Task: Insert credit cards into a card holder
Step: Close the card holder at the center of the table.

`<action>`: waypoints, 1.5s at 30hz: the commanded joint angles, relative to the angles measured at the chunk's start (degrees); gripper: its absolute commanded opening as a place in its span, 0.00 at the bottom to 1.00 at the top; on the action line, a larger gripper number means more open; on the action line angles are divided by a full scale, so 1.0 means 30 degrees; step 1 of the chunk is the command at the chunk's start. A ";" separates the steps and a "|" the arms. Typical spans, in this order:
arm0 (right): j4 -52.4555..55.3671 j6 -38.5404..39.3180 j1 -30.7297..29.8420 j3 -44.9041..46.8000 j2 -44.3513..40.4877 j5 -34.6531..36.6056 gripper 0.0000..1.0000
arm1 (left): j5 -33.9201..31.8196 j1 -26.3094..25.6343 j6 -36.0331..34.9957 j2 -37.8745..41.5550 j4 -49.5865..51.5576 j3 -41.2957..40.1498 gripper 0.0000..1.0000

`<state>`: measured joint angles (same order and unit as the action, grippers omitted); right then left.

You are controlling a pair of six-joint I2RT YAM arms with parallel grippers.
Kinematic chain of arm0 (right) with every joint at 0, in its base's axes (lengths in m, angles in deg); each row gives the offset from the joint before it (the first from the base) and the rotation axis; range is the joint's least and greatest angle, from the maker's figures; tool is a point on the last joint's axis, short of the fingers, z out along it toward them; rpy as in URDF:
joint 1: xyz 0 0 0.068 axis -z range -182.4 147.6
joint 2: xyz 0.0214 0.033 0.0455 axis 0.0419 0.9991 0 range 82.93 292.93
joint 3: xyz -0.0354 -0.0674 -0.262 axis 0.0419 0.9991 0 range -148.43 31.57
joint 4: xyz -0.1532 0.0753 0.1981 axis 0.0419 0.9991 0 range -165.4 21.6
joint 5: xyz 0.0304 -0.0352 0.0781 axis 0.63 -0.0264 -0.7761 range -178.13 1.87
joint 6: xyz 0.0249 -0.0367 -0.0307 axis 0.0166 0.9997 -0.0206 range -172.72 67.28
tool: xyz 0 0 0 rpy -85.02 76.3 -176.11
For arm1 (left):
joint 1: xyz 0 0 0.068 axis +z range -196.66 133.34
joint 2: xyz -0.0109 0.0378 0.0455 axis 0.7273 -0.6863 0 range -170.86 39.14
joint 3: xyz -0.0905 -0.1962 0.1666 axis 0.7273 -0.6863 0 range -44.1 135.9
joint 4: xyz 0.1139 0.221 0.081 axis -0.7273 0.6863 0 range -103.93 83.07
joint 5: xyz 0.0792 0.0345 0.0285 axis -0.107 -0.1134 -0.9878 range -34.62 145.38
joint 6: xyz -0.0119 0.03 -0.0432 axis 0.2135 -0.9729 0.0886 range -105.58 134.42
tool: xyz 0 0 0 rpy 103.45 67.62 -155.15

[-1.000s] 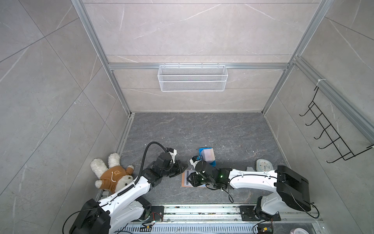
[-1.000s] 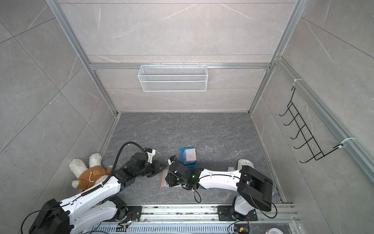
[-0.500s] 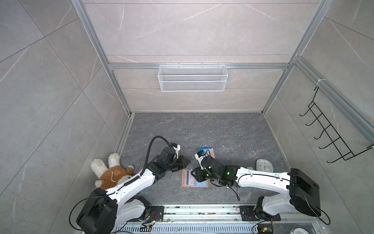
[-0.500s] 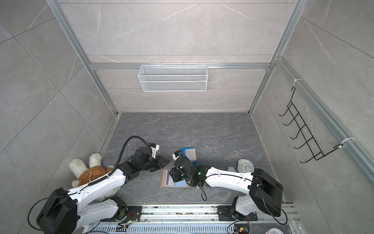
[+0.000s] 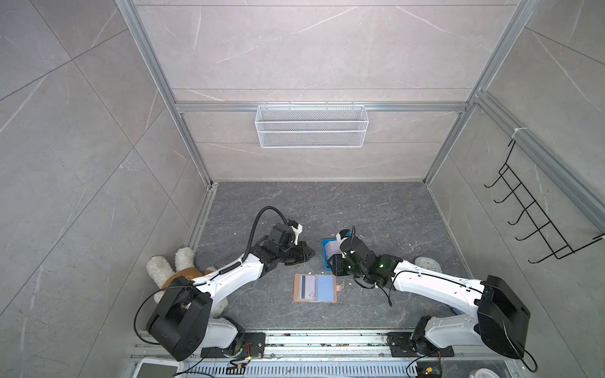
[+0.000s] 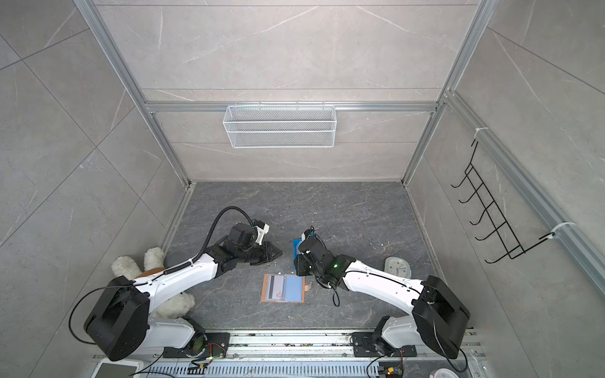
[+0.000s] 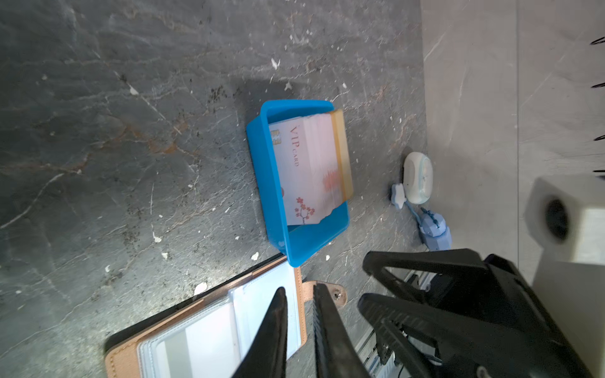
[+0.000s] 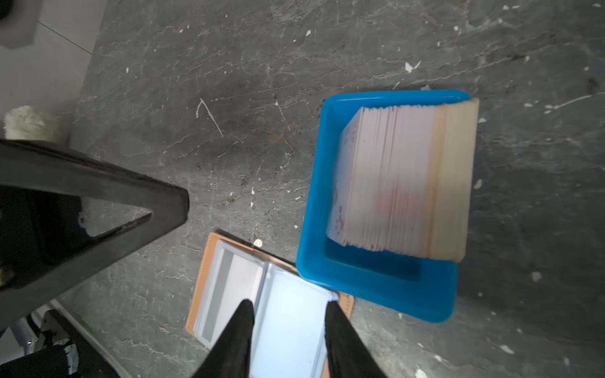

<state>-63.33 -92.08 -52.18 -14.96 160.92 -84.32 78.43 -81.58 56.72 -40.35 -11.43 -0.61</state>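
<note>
Card holder: a tan-orange leather-like folding wallet with bluish clear sleeves [image 5: 316,288] is seen lying open and flat on the dark grey stone-look floor [image 5: 376,212], between the two arms; its snap tab is pointed toward the right arm.
Card already seated: one pale card with a dark stripe [image 6: 274,287] is seen inside the sleeve on the left arm's side; the facing sleeve appears empty.
Remaining credit cards: a tight stack of thin white-to-pink plastic cards [image 7: 304,167], with a tan batch behind it, is stood on edge and leaning in a small blue plastic tray [image 7: 258,163], just beside the holder's far edge.
Left gripper [image 7: 300,288]: the black fingers are held only narrowly apart, with nothing between them, above the tab side of the holder.
Right gripper [image 8: 288,304]: the fingers are spread and empty, above the empty sleeve, with the tray near.
Step in hand: the interval between cards is judged to be reached, so a fresh card is to be fetched from the tray.
Next move: a single card must be separated from the packed stack and pinched by its exposed edge.
Caution: several cards could be lifted together, and the light tray could be dragged.
After that: the card edge must be lined up with the sleeve mouth while the holder is kept flat.
</note>
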 commanded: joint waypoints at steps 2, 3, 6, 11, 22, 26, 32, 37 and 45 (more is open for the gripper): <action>0.1010 0.0334 0.0388 -0.0404 -0.0335 0.0443 0.42 | 0.1384 0.0172 -0.0685 -0.0911 -0.0274 0.0604 0.21; 0.1042 0.0258 0.0517 -0.0362 -0.0349 0.0442 0.43 | 0.1499 0.0155 -0.0881 -0.1108 -0.0062 0.0853 0.22; 0.1154 0.0196 0.0769 -0.0440 -0.0248 0.0123 0.47 | 0.1531 0.0169 -0.1152 -0.1251 0.0257 0.1089 0.23; 0.1889 0.0010 0.0773 -0.0259 -0.0513 -0.0702 0.48 | 0.0346 0.0322 -0.0401 -0.0781 0.1910 0.0531 0.26; 0.2814 -0.2690 -0.1204 0.2179 -0.1302 -0.0647 0.50 | 0.0895 0.0390 0.1454 0.3863 0.3644 -0.4379 0.41; 0.3150 -0.3569 -0.1395 0.2745 -0.1174 0.0691 0.51 | 0.1085 0.0389 0.1480 0.4287 0.4504 -0.4898 0.47; 0.2428 -0.3437 -0.1399 0.2957 0.0108 0.0499 0.46 | 0.0743 0.0389 0.1653 0.4133 0.4589 -0.5379 0.49; 0.1551 -0.3321 -0.1390 0.3143 0.0433 0.0238 0.36 | 0.1237 0.0389 0.1660 0.3094 0.3675 -0.5481 0.49; 0.0540 -0.3292 -0.1410 0.3632 0.1217 -0.0323 0.33 | 0.2524 0.0388 0.1623 0.1698 0.1819 -0.5765 0.49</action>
<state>-59.85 -101.85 -56.22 -5.23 163.13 -84.69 82.41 -80.64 61.14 -34.14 -2.38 -17.29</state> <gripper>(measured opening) 0.329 0.487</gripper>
